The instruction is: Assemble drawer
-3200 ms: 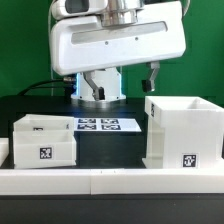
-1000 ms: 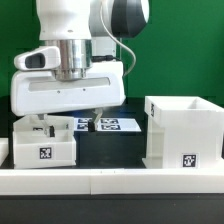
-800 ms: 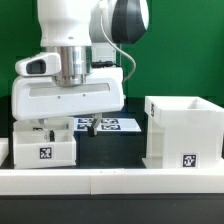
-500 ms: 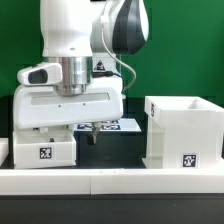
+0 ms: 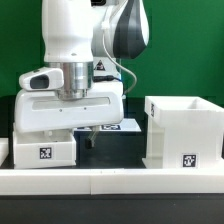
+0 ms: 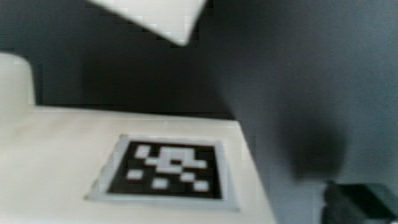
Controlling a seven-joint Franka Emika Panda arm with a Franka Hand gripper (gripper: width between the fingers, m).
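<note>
A low white tray (image 5: 42,150) with a tag on its front stands at the exterior view's left. The tall boxy shell (image 5: 183,130) stands at the right, also tagged. The second tray is out of view. My gripper (image 5: 68,133) hangs low over the tray's right end and is open. One dark finger (image 5: 90,137) shows just outside the tray's right wall; the other is hidden inside the tray. The blurred wrist view shows a white tagged face (image 6: 169,168) close up and one dark fingertip (image 6: 365,205) beside it.
The marker board (image 5: 118,125) lies on the black table behind the hand. A long white rail (image 5: 110,180) runs along the front edge. A gap of dark table lies between the tray and the shell.
The arm has swung from behind the middle to the exterior view's left and come down over the tray. The tray and the shell have not moved.
</note>
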